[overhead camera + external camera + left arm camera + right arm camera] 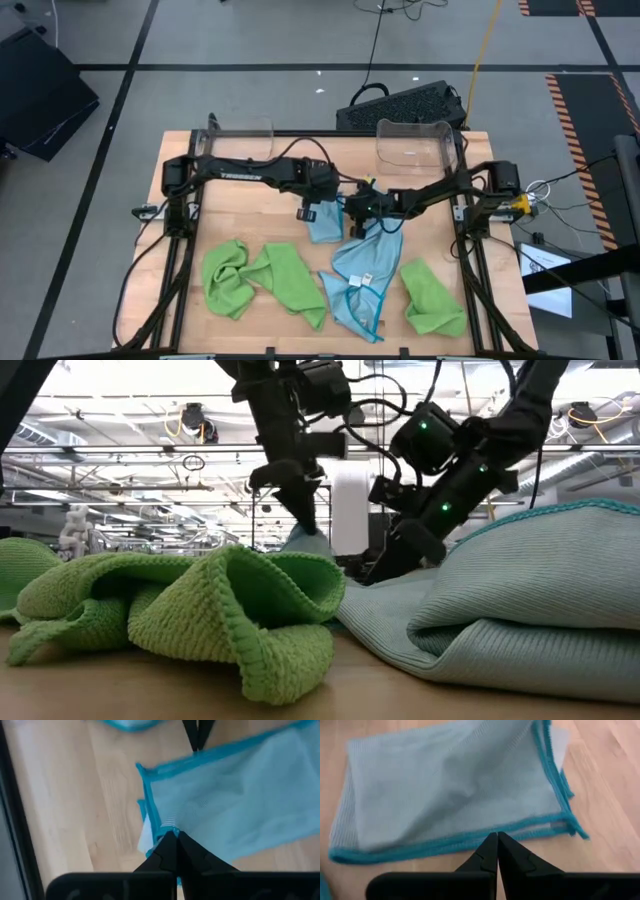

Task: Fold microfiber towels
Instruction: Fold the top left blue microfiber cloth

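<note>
A small folded blue towel (324, 222) lies mid-bench (225, 225). Its edge is pinched by the closed left end effector (172, 836), while the right end effector (497, 840), also closed, is set at the opposite edge. A fold looks to be in progress; next, the layers likely need squaring. Green towels (265, 277) and another blue towel (362, 285) lie near the front, not yet folded.

In the low view, the blue towel (540, 600) runs off the right edge; the green towel (200, 610) hides the surface behind, and the room beyond is blurred.
</note>
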